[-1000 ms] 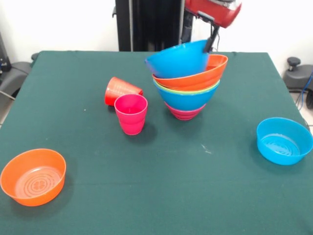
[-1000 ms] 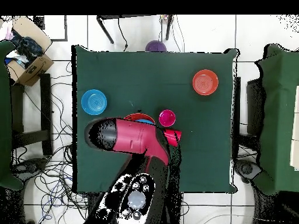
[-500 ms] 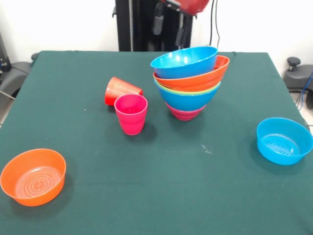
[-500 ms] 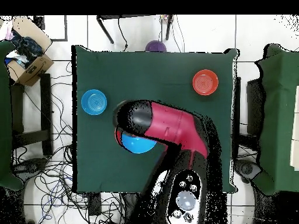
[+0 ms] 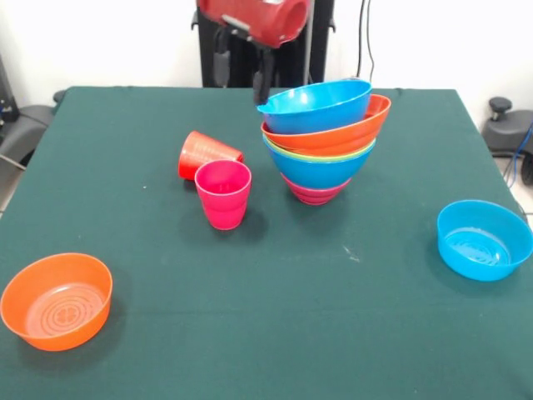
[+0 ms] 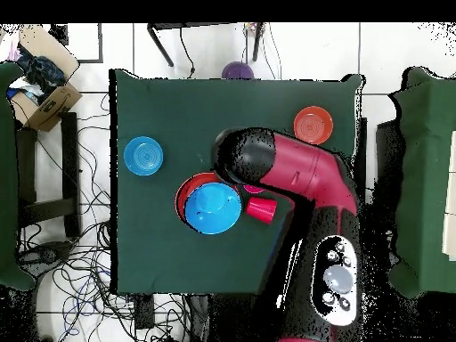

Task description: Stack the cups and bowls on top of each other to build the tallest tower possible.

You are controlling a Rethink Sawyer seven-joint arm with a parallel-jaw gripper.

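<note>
The tower (image 5: 321, 142) stands at mid-table, a nested pile with a large blue bowl (image 5: 316, 104) (image 6: 213, 209) on top, slightly tilted, over an orange bowl (image 5: 333, 132), a green rim, another blue bowl and a magenta bowl at the base. Left of it the pink cup (image 5: 223, 193) stands upright. Behind that, the red-orange cup (image 5: 206, 153) (image 6: 261, 209) lies on its side. My gripper (image 5: 240, 71) hangs open and empty just above and left of the tower's top rim, touching nothing. In the overhead view the arm's head (image 6: 240, 160) hides the gripper and most of the pink cup.
A small orange bowl (image 5: 57, 300) (image 6: 313, 125) with a ringed bottom sits at the near left corner. A light blue bowl (image 5: 485, 239) (image 6: 143, 155) sits at the right. A purple round thing (image 6: 238, 70) lies just beyond the table's edge in the overhead view.
My gripper let go of the top blue bowl, which settled from a steep tilt onto the tower. The arm rose and swung from the tower's right to its left in the front view.
</note>
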